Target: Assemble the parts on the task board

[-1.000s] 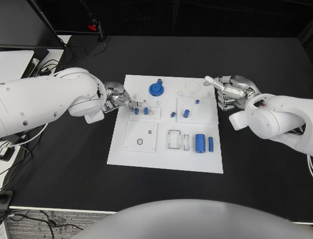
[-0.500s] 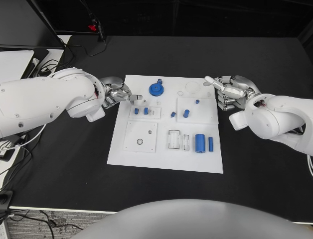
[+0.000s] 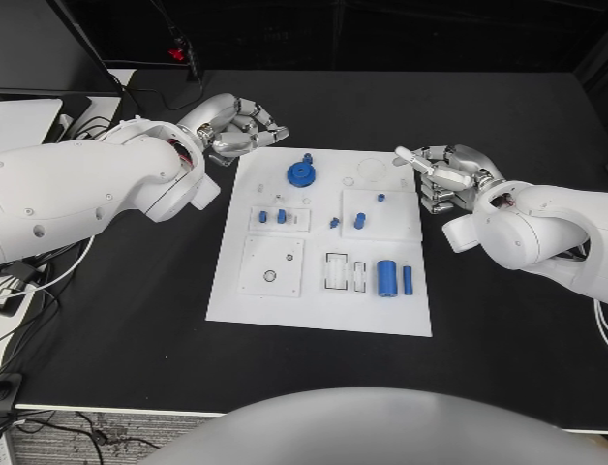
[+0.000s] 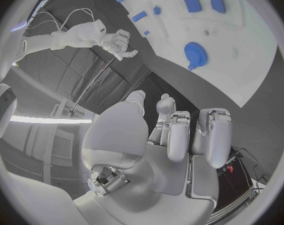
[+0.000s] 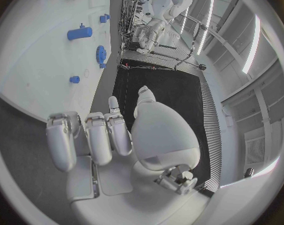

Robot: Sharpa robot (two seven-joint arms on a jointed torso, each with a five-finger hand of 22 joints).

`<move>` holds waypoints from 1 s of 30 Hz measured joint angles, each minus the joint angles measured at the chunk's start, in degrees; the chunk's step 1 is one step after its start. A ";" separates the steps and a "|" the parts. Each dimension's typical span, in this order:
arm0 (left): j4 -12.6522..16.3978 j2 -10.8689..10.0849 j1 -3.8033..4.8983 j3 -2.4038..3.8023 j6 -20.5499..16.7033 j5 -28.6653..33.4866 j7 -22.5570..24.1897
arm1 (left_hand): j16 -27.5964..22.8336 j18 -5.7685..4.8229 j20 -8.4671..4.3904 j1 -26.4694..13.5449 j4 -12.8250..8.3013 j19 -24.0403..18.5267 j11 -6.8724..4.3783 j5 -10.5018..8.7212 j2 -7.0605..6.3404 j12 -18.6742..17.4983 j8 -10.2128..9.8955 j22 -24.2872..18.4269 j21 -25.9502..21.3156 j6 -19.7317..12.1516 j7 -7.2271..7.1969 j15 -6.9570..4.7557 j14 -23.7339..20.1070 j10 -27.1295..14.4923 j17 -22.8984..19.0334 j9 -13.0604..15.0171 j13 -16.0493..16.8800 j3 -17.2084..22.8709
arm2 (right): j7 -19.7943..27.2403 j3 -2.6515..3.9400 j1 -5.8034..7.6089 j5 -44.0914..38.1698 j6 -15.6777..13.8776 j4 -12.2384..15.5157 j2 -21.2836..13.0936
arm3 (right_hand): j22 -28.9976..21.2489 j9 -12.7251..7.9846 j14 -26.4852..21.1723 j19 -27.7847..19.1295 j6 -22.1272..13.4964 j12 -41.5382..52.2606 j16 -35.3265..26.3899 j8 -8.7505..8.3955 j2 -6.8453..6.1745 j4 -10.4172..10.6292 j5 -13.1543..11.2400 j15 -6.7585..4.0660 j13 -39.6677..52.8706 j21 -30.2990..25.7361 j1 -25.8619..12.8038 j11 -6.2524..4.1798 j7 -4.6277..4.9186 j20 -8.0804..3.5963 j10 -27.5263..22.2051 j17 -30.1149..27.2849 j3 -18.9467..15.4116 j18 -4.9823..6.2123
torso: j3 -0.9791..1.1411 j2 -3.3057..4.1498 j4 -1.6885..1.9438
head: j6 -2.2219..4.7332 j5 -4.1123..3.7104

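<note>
**Choose one part, then come in from above**

Left hand (image 3: 234,126) hovering off the far left corner of the task board (image 3: 319,310), fingers loosely apart and holding nothing. Right hand (image 3: 448,174) just beside the board's right edge, fingers likewise apart and empty.

All parts lying or standing on the board:
- blue gear (image 3: 301,174) near the far edge;
- two small pegs (image 3: 281,216) upright in the left block;
- more short pegs (image 3: 360,221) on the right block;
- thick cylinder (image 3: 388,278) and thin rod (image 3: 408,280) side by side at the near right, just beside open slots (image 3: 339,272).

Probably best to settle on a single part before lowering either hand. For the left hand, likely the gear or the left pegs, being nearest. Descend straight down and pinch the part at its sides. Keep the spare fingers lifted, given how close the neighbouring pegs stand. Seat each part squarely and press gently, since a tilted peg may well jam or tip. Keep the other hand clear of the board, or use it to steady an edge if the plate looks like sliding.

Black matt surface (image 3: 528,97) under the board. To the left, a pale side table (image 3: 4,126) and a tangle of cables (image 3: 102,121). Dark room beyond the far edge.
</note>
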 measured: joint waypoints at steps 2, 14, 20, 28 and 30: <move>-0.55 0.66 -0.16 0.00 -0.95 0.73 2.74 | 0.00 0.00 0.00 1.06 -0.09 0.00 0.12 0.00 -0.62 -9.42 -0.33 0.00 0.02 0.13 0.13 0.21 0.21 -7.63 0.00 -1.10 -7.26 0.09 | 0.30 0.00 0.00 -0.53 -0.09 0.00 0.04 | 0.00 0.00 0.00 0.00 0.00 0.00 0.00 0.00 0.00 0.00 0.00 0.00 0.00 0.00 0.00 0.00 0.00 0.00 0.00 0.00 0.00 0.00 | -0.01 0.01 0.00 | 0.00 -0.04; -1.60 2.77 -1.80 -0.02 -3.97 -1.96 11.17 | 0.00 0.00 1.54 8.39 0.06 0.09 1.97 -2.12 -3.78 -28.59 -3.76 0.04 1.91 1.90 1.90 2.04 0.16 -13.69 0.00 -8.97 -31.05 0.49 | 2.21 -0.01 0.00 -3.34 -0.83 0.07 0.18 | 0.00 -0.06 0.00 0.00 0.00 0.00 0.00 0.00 0.00 0.00 0.00 0.00 0.00 0.00 0.00 0.00 0.00 0.00 0.00 0.00 0.00 0.00 | 0.04 0.03 0.02 | 0.00 -0.81; -1.31 4.07 -3.44 -0.02 -5.08 -9.30 11.60 | 0.00 -0.01 2.05 12.77 0.06 -0.01 3.16 -7.66 -3.96 -35.57 -9.85 0.04 1.91 3.88 2.78 2.76 0.10 -13.00 0.00 -15.27 -42.82 0.49 | 2.97 0.00 0.00 -3.91 -1.18 0.07 0.20 | 0.00 -0.05 0.00 0.00 0.00 0.00 0.00 0.00 0.30 0.00 0.00 0.00 0.00 0.00 0.30 0.00 0.00 0.00 0.00 0.04 0.00 0.00 | 0.06 0.03 0.07 | 0.00 -1.05; -0.43 5.42 -5.43 -0.05 -5.49 -22.31 9.59 | 0.00 0.00 2.15 17.30 -0.25 -0.10 2.99 -14.71 -3.76 -40.58 -16.32 0.04 1.91 9.85 2.51 2.76 0.10 -10.55 0.00 -20.94 -53.08 2.09 | 3.55 0.00 0.00 -4.27 -1.50 0.07 0.17 | 0.00 -0.05 0.00 0.00 0.00 0.00 0.00 0.00 0.29 0.00 0.00 0.00 0.00 0.00 0.29 0.00 0.00 0.00 0.00 0.04 0.00 0.00 | 0.05 0.03 0.08 | -0.01 -1.44; -0.40 5.78 -5.68 -0.05 -5.49 -25.51 8.73 | 0.00 0.00 2.15 18.08 -0.23 -0.10 2.95 -16.30 -3.77 -41.18 -17.38 0.04 1.91 10.94 2.44 2.76 0.10 -9.98 0.00 -21.77 -54.54 2.68 | 3.63 0.00 0.00 -4.33 -1.56 0.07 0.15 | 0.00 -0.05 0.00 0.00 0.00 0.00 0.00 0.00 0.29 0.00 0.00 0.00 0.00 0.00 0.29 0.00 0.00 0.00 0.00 0.04 0.00 0.00 | 0.05 0.03 0.08 | -0.01 -1.48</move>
